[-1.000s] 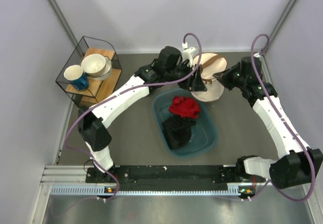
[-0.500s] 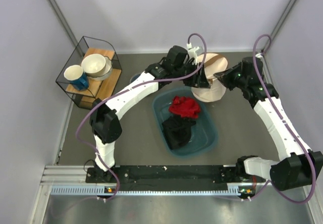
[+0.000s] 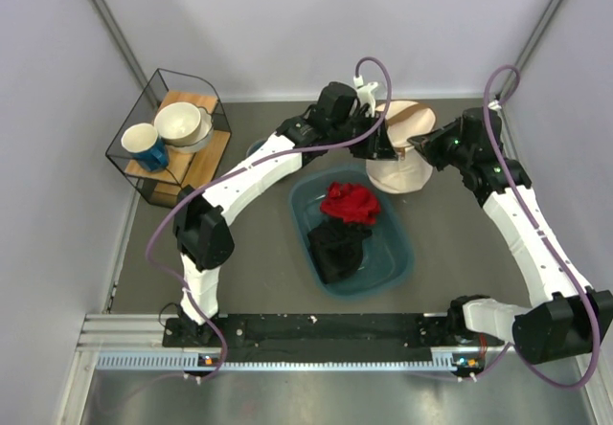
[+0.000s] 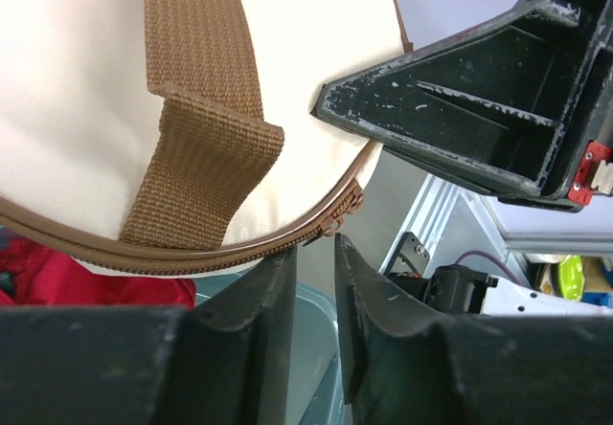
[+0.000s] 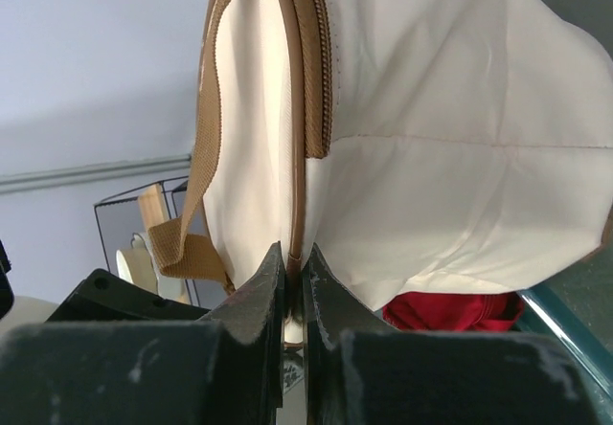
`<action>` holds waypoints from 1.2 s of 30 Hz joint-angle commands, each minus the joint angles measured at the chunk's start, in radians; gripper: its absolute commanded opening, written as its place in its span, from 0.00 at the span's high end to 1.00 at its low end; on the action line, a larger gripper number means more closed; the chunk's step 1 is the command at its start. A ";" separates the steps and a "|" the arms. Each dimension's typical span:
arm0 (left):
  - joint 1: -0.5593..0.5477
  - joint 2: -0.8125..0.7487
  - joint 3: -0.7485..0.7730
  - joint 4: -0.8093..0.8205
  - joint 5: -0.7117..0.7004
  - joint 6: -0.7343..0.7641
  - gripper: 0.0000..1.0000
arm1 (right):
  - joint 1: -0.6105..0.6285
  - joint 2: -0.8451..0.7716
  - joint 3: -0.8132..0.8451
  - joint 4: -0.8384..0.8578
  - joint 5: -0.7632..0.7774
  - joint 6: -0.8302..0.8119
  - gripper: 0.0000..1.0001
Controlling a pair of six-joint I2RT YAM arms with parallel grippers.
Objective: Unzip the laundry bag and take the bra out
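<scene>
The cream laundry bag (image 3: 400, 171) with its brown zipper band is held up at the back of the table, over the far rim of the teal tub. My right gripper (image 3: 414, 143) is shut on the bag's brown rim seam (image 5: 295, 216). My left gripper (image 3: 383, 147) sits at the bag's left side. In the left wrist view its jaws (image 4: 314, 248) stand a narrow gap apart. The zipper pull (image 4: 337, 222) hangs just above their tips, not gripped. A brown webbing strap (image 4: 201, 147) crosses the bag's face. The bra is hidden.
The teal tub (image 3: 400, 257) sits mid-table and holds a red cloth (image 3: 350, 202) and a dark cloth (image 3: 337, 248). A wire rack (image 3: 144, 181) at the back left holds a blue mug (image 3: 144, 145) and bowls (image 3: 182, 123). Grey walls stand close on both sides.
My left gripper has moved right and further back along the bag's rim. The bag has shifted slightly in the right gripper's hold.
</scene>
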 commanded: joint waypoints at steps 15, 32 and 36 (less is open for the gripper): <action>0.006 0.018 0.027 0.121 -0.035 -0.087 0.76 | 0.000 -0.035 0.004 0.081 -0.038 0.017 1.00; 0.011 -0.093 -0.162 0.261 -0.167 -0.140 0.67 | 0.002 -0.039 -0.012 0.098 -0.058 0.035 1.00; 0.014 -0.134 -0.220 0.350 -0.168 -0.160 0.75 | 0.002 -0.036 -0.019 0.103 -0.058 0.038 1.00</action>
